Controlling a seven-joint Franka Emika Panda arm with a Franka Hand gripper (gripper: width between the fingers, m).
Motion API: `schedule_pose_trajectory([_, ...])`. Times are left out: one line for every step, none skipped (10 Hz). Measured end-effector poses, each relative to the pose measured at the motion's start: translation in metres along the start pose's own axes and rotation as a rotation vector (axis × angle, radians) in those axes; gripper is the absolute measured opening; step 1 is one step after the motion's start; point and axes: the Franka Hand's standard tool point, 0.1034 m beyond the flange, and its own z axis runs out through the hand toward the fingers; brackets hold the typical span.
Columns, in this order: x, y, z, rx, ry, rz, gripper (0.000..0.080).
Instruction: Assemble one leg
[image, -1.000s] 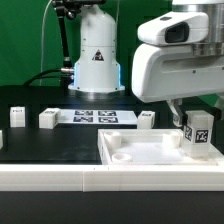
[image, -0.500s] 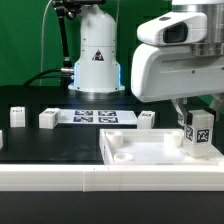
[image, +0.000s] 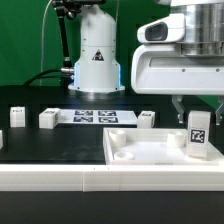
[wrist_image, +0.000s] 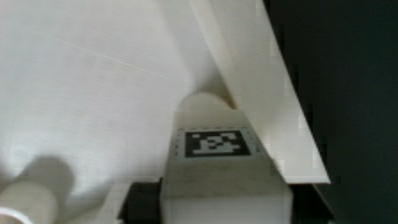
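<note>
Over the panel (image: 140, 148), the end effector (image: 199, 122) grips the leg (image: 199, 136), spare posts (image: 48, 119) behind.

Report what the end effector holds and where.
The end effector holds the upright leg by its top, over the panel.

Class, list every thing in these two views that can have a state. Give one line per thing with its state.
leg: upright, tag facing the exterior camera, at the panel's corner on the exterior view's right.
gripper: over the leg's top, fingers either side; partly shut, gripping the leg.
panel: lying flat, not held.
small white block: resting loose beside the marker board, not held.
marker board: lying flat.
</note>
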Motion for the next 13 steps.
schedule_pose_trajectory([-0.0005, -0.0009, 0.0002, -0.004, 0.005, 0.122, 0.0292])
schedule_pose_trajectory([-0.0013, -0.0021, 0.0004, -0.008, 0.013, 0.273, 0.0292])
schedule_pose_trajectory([-0.0040, -0.0049, 0.0009, -0.016, 0.022, 0.433, 0.0292])
schedule_pose_trajectory([-0.0049, -0.0058, 0.0015, -0.019, 0.027, 0.487, 0.0292])
schedule_pose_trajectory([-0.0048, -0.0060, 0.0015, -0.013, 0.020, 0.530, 0.0292])
schedule_pose_trajectory([-0.0053, -0.0066, 0.0016, -0.010, 0.017, 0.552, 0.0337])
schedule_pose_trajectory([-0.0056, -0.0069, 0.0016, -0.010, 0.016, 0.527, 0.0337])
schedule_pose_trajectory([-0.0056, -0.0069, 0.0016, -0.010, 0.016, 0.486, 0.0543])
schedule_pose_trajectory([-0.0049, -0.0064, 0.0013, -0.012, 0.015, 0.401, 0.0618])
schedule_pose_trajectory([-0.0046, -0.0058, 0.0010, -0.016, 0.014, 0.302, 0.0618])
schedule_pose_trajectory([-0.0054, -0.0066, 0.0005, -0.033, 0.009, 0.153, 0.0644])
schedule_pose_trajectory([-0.0052, -0.0078, 0.0003, -0.037, 0.011, 0.019, 0.0644])
schedule_pose_trajectory([-0.0044, -0.0065, 0.0006, -0.043, 0.011, -0.111, 0.0649])
